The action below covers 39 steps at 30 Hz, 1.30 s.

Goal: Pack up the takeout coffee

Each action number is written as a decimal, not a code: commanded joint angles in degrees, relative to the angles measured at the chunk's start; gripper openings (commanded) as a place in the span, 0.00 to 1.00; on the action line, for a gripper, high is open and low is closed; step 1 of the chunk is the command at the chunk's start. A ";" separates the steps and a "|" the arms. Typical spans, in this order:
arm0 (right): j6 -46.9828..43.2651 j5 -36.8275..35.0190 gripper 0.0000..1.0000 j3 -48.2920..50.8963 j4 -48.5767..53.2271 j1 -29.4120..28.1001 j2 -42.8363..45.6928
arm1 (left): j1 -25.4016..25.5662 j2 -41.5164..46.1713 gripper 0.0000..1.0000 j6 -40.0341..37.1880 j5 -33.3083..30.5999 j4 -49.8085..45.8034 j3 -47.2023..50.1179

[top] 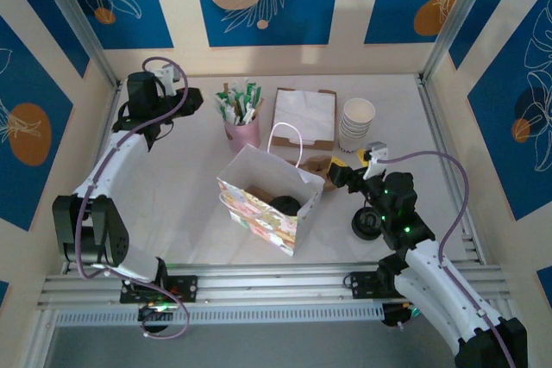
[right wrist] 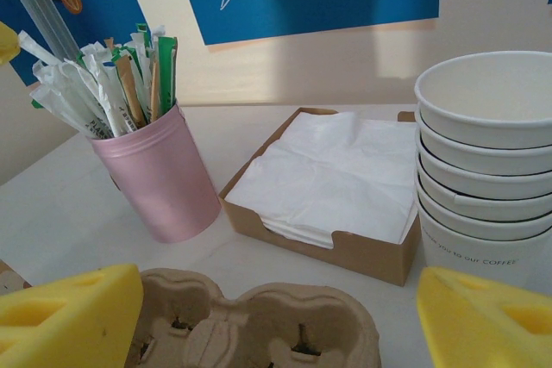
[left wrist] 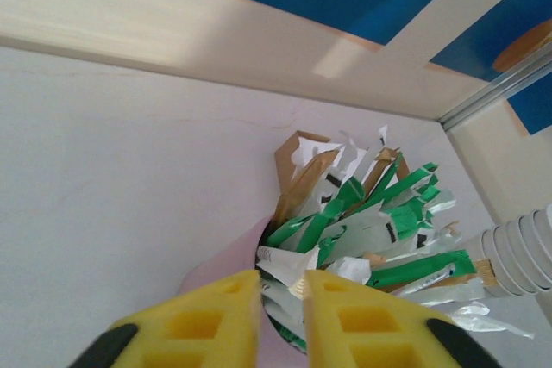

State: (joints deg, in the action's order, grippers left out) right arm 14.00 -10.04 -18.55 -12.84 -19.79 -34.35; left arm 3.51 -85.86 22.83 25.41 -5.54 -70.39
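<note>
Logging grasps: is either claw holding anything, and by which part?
Right claw stands open over the cup carrier, empty. Left claw, nearly closed just left of the pink cup of packets: cannot tell whether it pinches one.

Take the bag [top: 267,200] as the dial's centre and the far wall as 12. The bag's mouth is open from above, with the handle [top: 285,125] arching upright at its 12 rim. From 7 to 10 the table [top: 190,204] is bare up to the left arm [top: 112,165]. At 11 the pink cup [top: 242,131] bristles with packets [top: 237,101], which fan out right ahead of the left gripper [left wrist: 283,286]. The napkin tray [top: 304,116] blocks 12 to 1, and the cup stack [top: 356,122] stands just beside the tray at 2. A narrow bare lane runs between pink cup and tray. The carrier [top: 321,168] lies low at 2, just beside the bag. At 4 a black lid [top: 366,224] and the right arm [top: 431,265] crowd the table. A bare strip runs along the far wall.
</note>
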 commanded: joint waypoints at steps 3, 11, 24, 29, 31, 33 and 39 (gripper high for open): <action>0.28 0.47 0.83 -0.34 -1.57 0.19 -0.02 | -0.78 1.58 0.06 -1.67 -0.30 -1.37 -0.68; 0.16 0.47 0.83 -0.53 -1.38 0.19 -0.01 | -1.09 2.08 0.03 -0.78 2.17 0.09 -0.93; 0.24 0.65 0.84 -0.44 -1.57 0.28 -0.19 | -0.35 -3.96 0.24 -4.20 7.23 -6.68 -5.53; 0.22 0.97 0.84 -0.53 -1.40 0.28 -0.14 | 1.08 -6.06 0.24 -7.53 6.08 -10.18 -8.38; 0.28 0.90 0.84 -0.54 -1.40 0.28 -0.21 | 1.79 -6.71 0.26 -8.94 5.93 -11.36 -9.50; 0.25 0.90 0.84 -0.53 -1.51 0.28 -0.19 | 2.20 -7.27 0.31 -9.85 5.20 -12.30 -10.15; 0.33 1.08 0.84 -0.44 -1.57 0.25 -0.28 | 2.62 -9.37 0.31 -10.81 4.88 -14.02 -12.45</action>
State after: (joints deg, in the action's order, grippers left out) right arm 14.00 -9.63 -18.55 -12.80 -19.79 -34.74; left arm 5.61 -93.73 14.06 29.98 -17.69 -80.18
